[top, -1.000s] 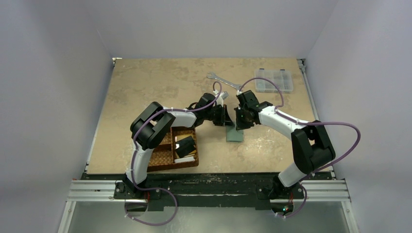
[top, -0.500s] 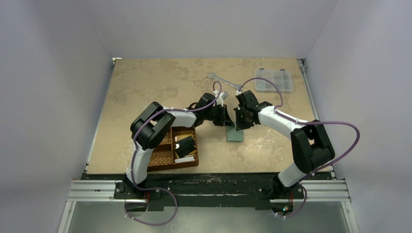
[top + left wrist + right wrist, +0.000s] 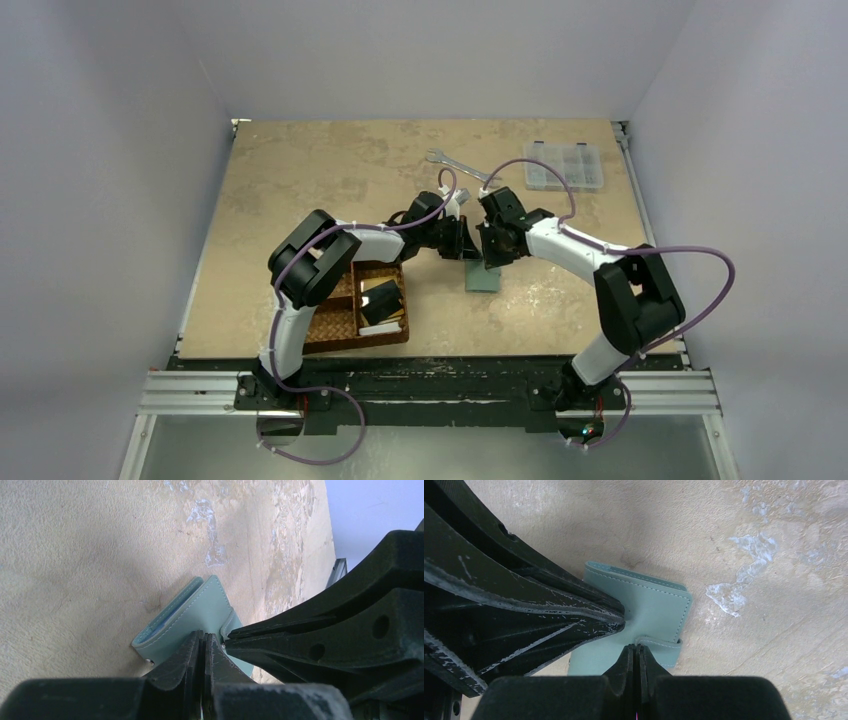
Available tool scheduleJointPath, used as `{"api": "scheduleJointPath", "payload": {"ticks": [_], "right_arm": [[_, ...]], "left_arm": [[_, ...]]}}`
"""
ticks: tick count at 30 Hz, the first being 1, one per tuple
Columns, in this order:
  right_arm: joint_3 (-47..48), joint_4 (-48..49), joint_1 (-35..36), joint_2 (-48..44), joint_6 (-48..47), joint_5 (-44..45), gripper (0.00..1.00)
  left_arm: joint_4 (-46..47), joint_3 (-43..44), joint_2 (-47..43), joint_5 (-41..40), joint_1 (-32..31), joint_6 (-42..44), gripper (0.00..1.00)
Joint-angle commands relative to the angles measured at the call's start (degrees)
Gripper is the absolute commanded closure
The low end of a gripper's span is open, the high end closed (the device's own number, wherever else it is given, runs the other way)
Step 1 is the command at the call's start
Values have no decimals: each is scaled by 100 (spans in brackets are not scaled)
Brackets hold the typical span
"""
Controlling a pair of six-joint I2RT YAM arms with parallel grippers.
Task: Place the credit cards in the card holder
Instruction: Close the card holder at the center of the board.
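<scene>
From overhead I see a mottled tan table (image 3: 300, 190), pale lilac walls (image 3: 110, 150), the card holder (image 3: 484, 280) lying flat mid-table, and credit cards (image 3: 381, 297) in the woven basket (image 3: 357, 344) to its left. Left wrist: left gripper (image 3: 202, 640) clenched tight, tips on the card holder. Right wrist: right gripper (image 3: 636, 651) clenched too, tips at its strap tab (image 3: 660, 645). Can't tell if either actually pinches anything.
</scene>
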Motion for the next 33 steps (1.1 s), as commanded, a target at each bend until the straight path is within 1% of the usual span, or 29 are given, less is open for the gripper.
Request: {"api": "scheduleJointPath", "payload": {"ticks": [1,8,12,15,18,21,33], "right_arm": [[123,-172,307,183,70,-165,100],[-50,-185,542,234,276,-156,100],[-292,-69,578,-94,495,-92,100],[-333,4,416,-318,527,-91,100],[-439,272,55,-561,428,-618,100],[-440,374,-140,-762,354,-811,100],[-342,307,-220,-414,39,-1013,100]], "left_arm": [[-301,-120,243,-43,-106,76,100],[-277,-125,230,-51,-118,56,100],[-276,-170,226,-60,-114,78,100],[-268,-182,235,-47,-119,83,100],[-268,-204,213,-50,-111,81,100],[-259,-209,199,-56,-115,72,100],[-227,-182,199,-34,-121,43,100]]}}
